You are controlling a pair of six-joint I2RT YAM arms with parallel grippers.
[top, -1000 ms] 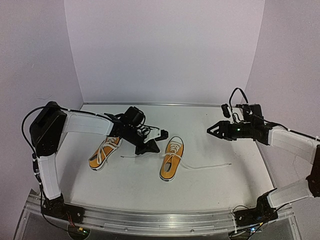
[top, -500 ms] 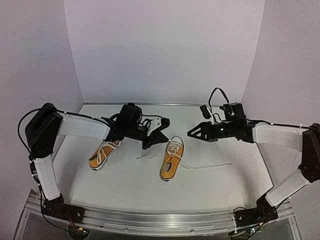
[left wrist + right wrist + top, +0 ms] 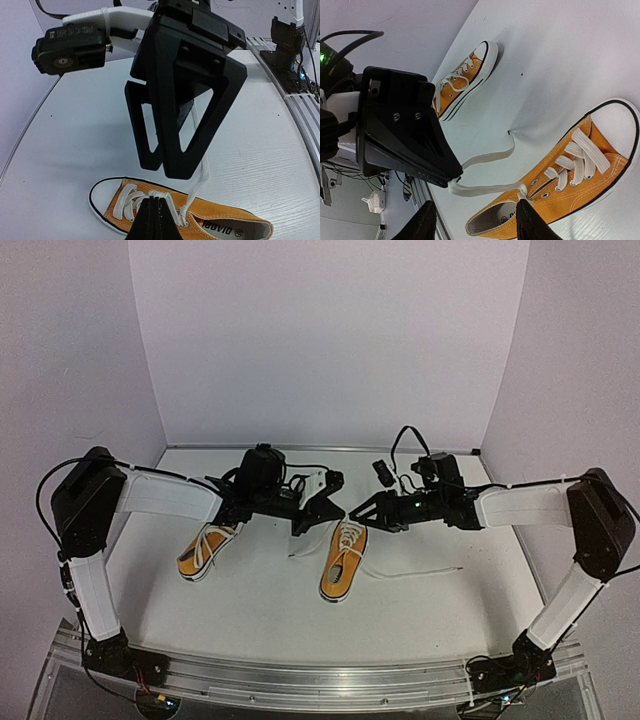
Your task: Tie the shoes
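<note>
Bimanual shoe-tying at an early stage on the central shoe, with no knot or bow formed on it, while the left shoe already has a bow. The central shoe [image 3: 341,560] lies on the worktop [image 3: 450,610] between the two arms, toe toward the far edge; the left shoe [image 3: 207,550] lies well apart from it, below the left arm, untouched. The left pincer [image 3: 303,525] is closed on one white lace [image 3: 485,189] of the central shoe, holding it raised just above the worktop, so that the strand runs from the top eyelets to the fingertips and its free end [image 3: 495,154] droops back onto the surface. The right pincer [image 3: 356,512] hovers just beside the left one, over the shoe's toe end, its jaws partly apart and gripping nothing that the views show. The second lace [image 3: 420,570] of the central shoe trails loose across the worktop toward the right. Judged from this layout, crossing the strands, forming the loops and tightening all remain on the central shoe. Both shoes are orange-yellow canvas low-tops with white toe caps, white soles, flat white laces threaded through the eyelets, and light insoles.
</note>
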